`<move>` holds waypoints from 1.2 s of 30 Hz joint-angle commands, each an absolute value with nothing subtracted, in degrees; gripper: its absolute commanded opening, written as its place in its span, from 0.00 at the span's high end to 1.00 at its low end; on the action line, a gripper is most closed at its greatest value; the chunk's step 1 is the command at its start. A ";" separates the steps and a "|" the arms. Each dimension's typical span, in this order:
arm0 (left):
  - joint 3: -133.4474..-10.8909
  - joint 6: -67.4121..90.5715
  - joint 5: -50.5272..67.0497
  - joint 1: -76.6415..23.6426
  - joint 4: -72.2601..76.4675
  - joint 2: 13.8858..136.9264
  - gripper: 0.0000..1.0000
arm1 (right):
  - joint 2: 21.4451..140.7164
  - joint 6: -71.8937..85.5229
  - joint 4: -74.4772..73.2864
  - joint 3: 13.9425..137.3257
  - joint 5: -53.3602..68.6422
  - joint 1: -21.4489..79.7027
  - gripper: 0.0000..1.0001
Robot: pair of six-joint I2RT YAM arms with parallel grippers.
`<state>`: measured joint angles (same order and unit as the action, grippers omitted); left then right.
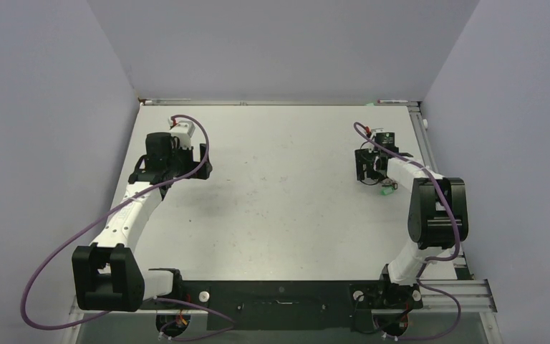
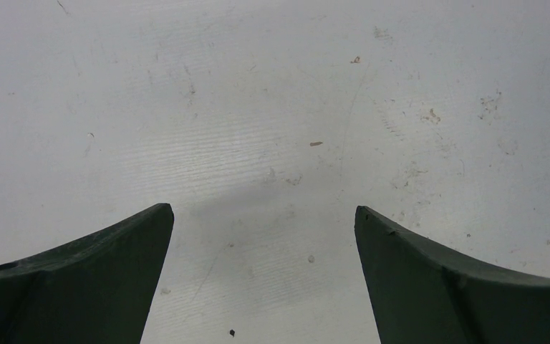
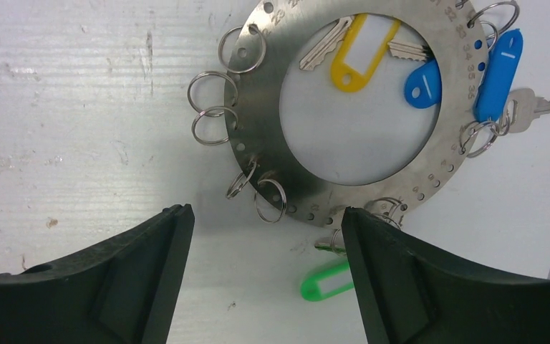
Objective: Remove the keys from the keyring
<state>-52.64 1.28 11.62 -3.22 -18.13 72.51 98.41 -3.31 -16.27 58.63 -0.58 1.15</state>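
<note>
- The keyring [image 3: 258, 129] lies flat on the table [image 3: 57, 107], far over on the right side, directly ahead of the right arm.
- The keys [image 3: 354, 57] hang from small wire loops [image 3: 241, 180] on its rim. A yellow-headed and a blue-headed one rest inside the central hole, another blue one sits at the right rim, and the green-headed key [image 3: 326, 283] trails off the near edge.
- The right gripper [image 3: 265, 215] sits just short of the ring's near rim, fingers spread wide and holding nothing. The green-headed key is closest, partly hidden behind its right finger.
- A bare pull would likely drag the whole disc, so pin the ring first, then work one loop free.
- The left gripper [image 2: 263, 211] is also wide open and empty over bare table, well apart. It should cross over to steady the disc.
</note>
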 commanded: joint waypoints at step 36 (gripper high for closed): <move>-54.25 0.35 17.09 -3.04 -16.90 71.16 0.04 | 99.45 4.77 -13.88 62.10 7.09 0.18 0.95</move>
<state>-52.64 2.09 12.82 -3.22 -18.22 72.51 102.04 5.17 -13.56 60.23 1.69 0.67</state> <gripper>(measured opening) 0.962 0.088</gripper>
